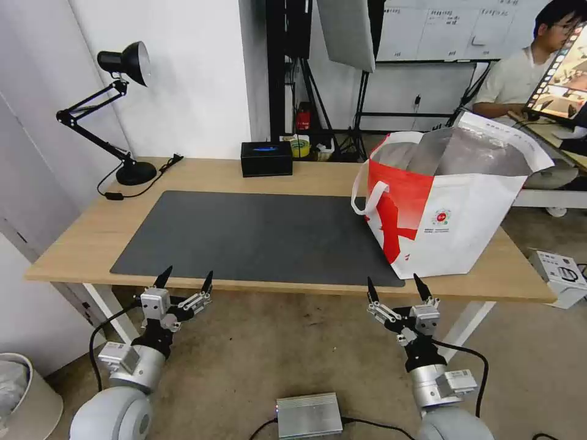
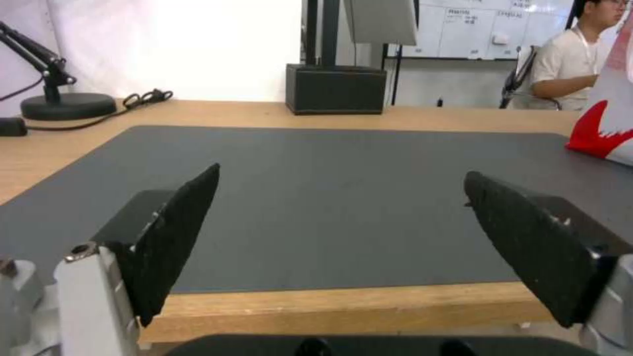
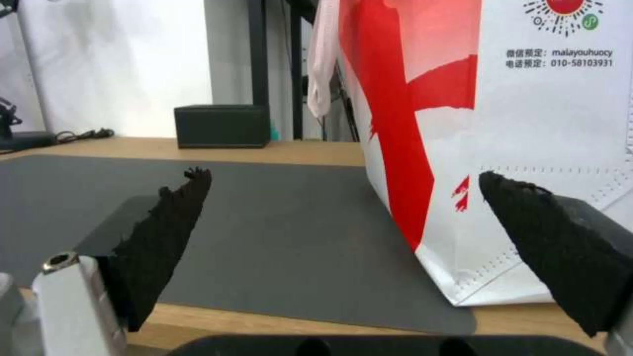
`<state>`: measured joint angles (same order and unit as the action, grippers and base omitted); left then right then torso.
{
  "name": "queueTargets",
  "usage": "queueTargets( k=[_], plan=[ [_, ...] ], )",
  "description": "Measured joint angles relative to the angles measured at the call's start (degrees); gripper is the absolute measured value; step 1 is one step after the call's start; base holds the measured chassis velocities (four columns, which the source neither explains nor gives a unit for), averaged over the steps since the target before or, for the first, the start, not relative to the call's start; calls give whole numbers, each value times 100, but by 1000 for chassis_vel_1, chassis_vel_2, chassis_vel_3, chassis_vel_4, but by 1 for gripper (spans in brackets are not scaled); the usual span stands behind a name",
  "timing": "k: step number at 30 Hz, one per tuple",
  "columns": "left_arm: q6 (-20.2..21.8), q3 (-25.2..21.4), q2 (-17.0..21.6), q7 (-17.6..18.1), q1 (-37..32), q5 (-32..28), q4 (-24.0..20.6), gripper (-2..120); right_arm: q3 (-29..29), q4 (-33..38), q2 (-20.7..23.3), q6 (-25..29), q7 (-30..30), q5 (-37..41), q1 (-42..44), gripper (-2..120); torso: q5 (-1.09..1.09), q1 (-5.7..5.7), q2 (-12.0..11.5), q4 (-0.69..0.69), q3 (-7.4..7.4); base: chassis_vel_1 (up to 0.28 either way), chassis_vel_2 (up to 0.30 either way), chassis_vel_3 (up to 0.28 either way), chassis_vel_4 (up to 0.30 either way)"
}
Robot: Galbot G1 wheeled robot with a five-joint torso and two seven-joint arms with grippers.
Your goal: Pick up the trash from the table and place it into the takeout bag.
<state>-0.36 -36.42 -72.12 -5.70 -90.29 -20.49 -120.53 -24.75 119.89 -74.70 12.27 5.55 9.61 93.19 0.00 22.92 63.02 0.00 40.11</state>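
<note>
Both hands, left hand (image 1: pixel 184 278) and right hand (image 1: pixel 395 284), hang released just off the worktop's (image 1: pixel 92 238) near edge. One takeout bag (image 1: pixel 452 214) stands at the right end, half on the single grey mat (image 1: pixel 257 235). No trash lies out; keeping clear seems wisest. One black tissue box (image 1: pixel 266 158) sits at the far edge.

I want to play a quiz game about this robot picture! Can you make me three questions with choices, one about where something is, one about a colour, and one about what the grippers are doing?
1. Where does the takeout bag stand?
A. On the table's right end
B. On the floor
C. Beside the lamp

2. What colour is the mat?
A. Red
B. Dark grey
C. White

3. How are the left gripper and right gripper?
A. Both shut on something
B. One holds the bag
C. Both open, holding nothing

Answers: A, the bag sits on the right of the tabletop; B, the mat is dark grey; C, both grippers' fingers are spread before the table's near edge.
</note>
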Motion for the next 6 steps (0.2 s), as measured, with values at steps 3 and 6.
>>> queueTargets(
  k=[3,6],
  plan=[
    [0,1,1,1,1,0,1,100,0,0,0,0,0,0,0,100,0,0,0,0,0,0,0,0,0],
    [0,1,2,1,2,0,1,100,0,0,0,0,0,0,0,100,0,0,0,0,0,0,0,0,0]
  ],
)
